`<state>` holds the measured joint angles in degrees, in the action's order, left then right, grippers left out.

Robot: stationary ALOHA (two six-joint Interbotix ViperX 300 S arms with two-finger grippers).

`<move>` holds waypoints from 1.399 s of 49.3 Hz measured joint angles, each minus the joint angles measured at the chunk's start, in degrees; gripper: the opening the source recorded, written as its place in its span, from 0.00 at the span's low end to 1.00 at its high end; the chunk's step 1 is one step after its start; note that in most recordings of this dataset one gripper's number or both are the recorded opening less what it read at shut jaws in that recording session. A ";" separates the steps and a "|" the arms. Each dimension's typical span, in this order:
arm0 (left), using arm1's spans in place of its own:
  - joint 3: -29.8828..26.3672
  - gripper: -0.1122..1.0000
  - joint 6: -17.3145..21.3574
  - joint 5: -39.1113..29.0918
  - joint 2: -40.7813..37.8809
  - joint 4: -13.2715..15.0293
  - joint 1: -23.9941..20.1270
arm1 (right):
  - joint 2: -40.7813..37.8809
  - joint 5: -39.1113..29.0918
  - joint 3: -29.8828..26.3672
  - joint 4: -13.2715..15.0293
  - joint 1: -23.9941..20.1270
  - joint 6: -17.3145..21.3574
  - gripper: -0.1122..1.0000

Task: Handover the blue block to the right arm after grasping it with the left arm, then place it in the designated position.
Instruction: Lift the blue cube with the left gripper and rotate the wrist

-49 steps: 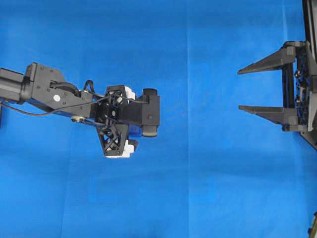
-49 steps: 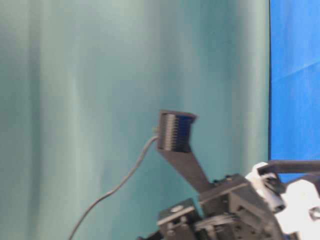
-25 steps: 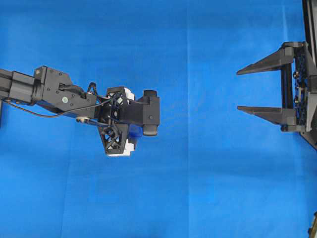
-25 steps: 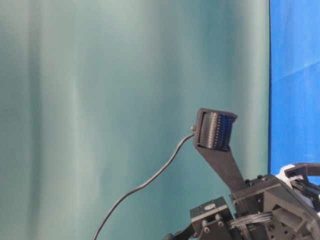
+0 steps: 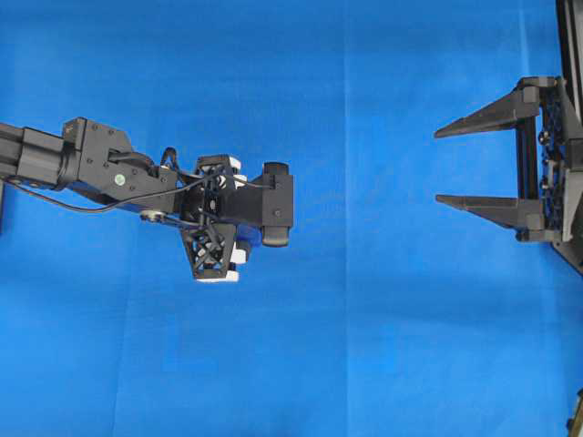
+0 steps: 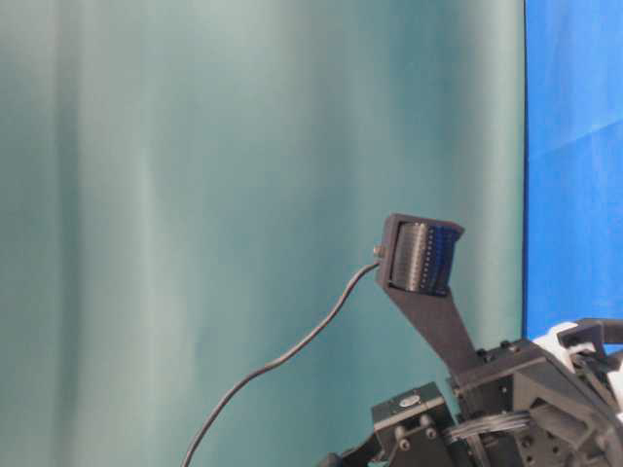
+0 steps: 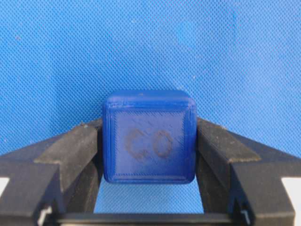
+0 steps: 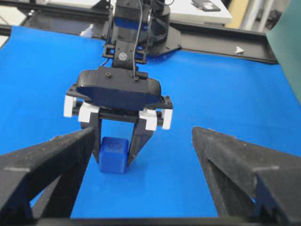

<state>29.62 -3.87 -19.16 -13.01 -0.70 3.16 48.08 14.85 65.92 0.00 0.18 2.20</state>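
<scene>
Blue cloth (image 5: pixel 383 300) covers the whole work surface, creased in faint fold lines; at table level a teal-green curtain (image 6: pixel 243 195) hangs behind it, and the right wrist view shows black framing and a pale tabletop past the cloth's far edge. The left arm (image 5: pixel 91 168) reaches in level from the left, its left gripper (image 7: pixel 149 141) pointing down with both fingers pressed against the sides of the blue block (image 7: pixel 149 136), which sits on the cloth. Well apart at the right edge, the right gripper (image 5: pixel 483 164) hangs with fingers spread wide, holding nothing.
</scene>
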 measured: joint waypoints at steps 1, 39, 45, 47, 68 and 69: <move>0.00 0.54 -0.09 0.00 0.00 0.00 0.00 | 0.00 0.00 0.00 0.00 -0.09 0.00 0.98; -1.85 0.53 -0.44 -7.91 3.78 0.00 0.44 | -0.79 0.00 -0.09 0.09 0.00 0.00 0.98; -2.99 0.54 -0.70 -11.07 6.33 0.09 0.44 | -0.88 0.00 -0.09 0.00 -0.09 0.00 0.98; -3.34 0.53 -0.70 -12.04 7.21 0.00 0.44 | -0.79 0.00 -0.09 0.00 0.00 0.00 0.98; -9.32 0.53 -0.26 -22.85 14.59 0.00 0.70 | -0.79 0.00 -0.09 0.00 0.00 0.00 0.98; -9.67 0.53 -0.35 -23.29 14.94 0.00 0.79 | -0.79 0.00 -0.09 0.09 0.00 0.00 0.98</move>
<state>19.95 -4.22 -42.45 1.93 -0.70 3.96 47.29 14.85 65.83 0.09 0.18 2.20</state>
